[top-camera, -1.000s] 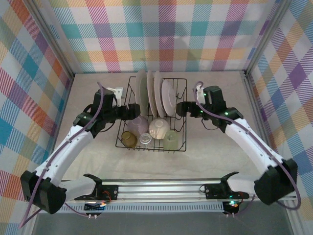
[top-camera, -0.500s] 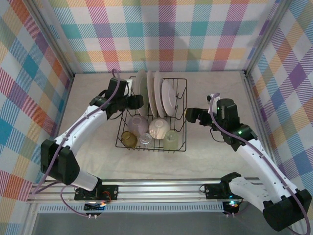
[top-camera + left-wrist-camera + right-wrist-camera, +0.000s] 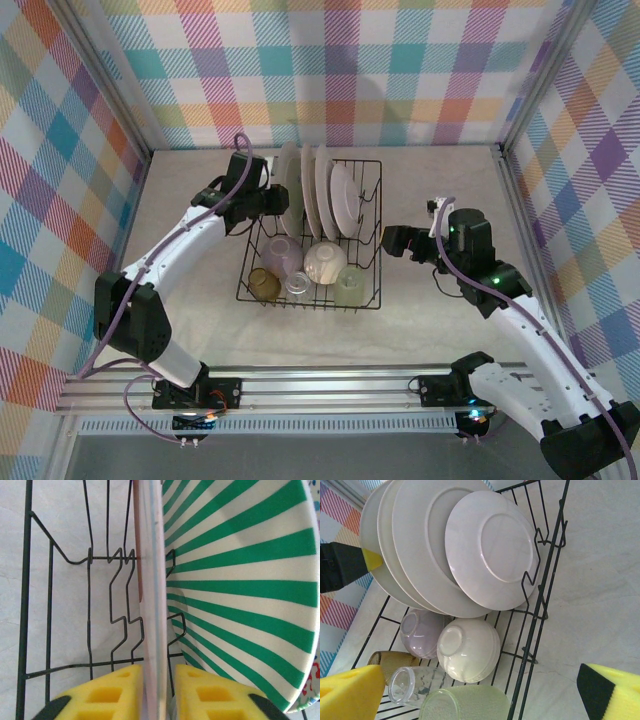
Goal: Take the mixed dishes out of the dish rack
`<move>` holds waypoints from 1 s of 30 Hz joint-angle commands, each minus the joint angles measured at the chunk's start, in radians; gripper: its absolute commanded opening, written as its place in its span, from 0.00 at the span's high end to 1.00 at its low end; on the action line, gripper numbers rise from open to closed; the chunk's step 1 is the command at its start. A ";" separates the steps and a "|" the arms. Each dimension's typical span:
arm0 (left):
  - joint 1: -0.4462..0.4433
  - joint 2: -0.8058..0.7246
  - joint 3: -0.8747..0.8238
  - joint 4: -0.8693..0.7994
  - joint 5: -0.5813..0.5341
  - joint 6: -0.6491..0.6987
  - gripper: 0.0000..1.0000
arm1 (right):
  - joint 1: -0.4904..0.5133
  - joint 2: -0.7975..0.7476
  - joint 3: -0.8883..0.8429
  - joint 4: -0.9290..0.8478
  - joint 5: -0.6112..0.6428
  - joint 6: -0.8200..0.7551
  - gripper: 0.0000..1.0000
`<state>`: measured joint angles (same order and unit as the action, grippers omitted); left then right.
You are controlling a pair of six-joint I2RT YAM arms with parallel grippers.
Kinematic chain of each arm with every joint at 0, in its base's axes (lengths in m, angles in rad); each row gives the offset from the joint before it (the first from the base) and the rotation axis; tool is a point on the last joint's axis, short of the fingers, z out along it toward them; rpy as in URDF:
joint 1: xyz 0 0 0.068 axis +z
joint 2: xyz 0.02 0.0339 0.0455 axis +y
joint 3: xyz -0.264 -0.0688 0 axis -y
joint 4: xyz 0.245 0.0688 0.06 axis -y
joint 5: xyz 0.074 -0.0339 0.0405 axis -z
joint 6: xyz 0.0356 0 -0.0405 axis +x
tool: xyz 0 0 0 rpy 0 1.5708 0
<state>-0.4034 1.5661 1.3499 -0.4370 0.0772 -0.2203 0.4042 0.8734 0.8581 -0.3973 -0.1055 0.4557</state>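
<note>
Top external view: the left arm reaches forward from its base, forearm slanting up and to the right, wrist turned so the left gripper meets the back-left corner of the dish rack. Its yellow fingertips are drawn in narrow, one on each face of the leftmost plate, clamping its rim (the left wrist view looks straight down that rim). A green-striped plate stands just beside it on the right.

The right arm bends at the elbow over the right half of the table. Its right gripper hovers just outside the rack's right wall with jaws spread wide and nothing between them.

The rack sits mid-table. Four plates stand upright in its rear slots, while a cream bowl, an amber cup, a clear cup and a pale green cup lie in its front part.

The tabletop is pale and marbled. Plaid walls in many colours enclose it on three sides, and a metal rail runs along the near edge.
</note>
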 commanded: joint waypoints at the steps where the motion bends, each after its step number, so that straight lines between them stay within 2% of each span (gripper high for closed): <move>1: 0.003 0.012 0.039 0.022 0.019 -0.007 0.85 | -0.007 -0.007 -0.011 0.008 -0.013 0.012 0.01; 5: 0.003 0.011 0.051 0.008 0.039 -0.016 1.00 | -0.007 -0.009 -0.020 0.017 -0.008 0.021 0.01; 19: 0.003 -0.127 0.058 0.001 0.037 -0.081 1.00 | -0.007 0.006 -0.011 0.001 0.019 0.016 0.01; 30: 0.003 -0.260 0.063 -0.042 -0.073 -0.063 1.00 | -0.007 -0.034 0.011 -0.052 0.063 0.005 0.01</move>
<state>-0.4026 1.3689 1.3663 -0.5041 0.0532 -0.2913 0.4042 0.8623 0.8433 -0.4343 -0.0658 0.4637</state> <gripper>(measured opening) 0.052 0.988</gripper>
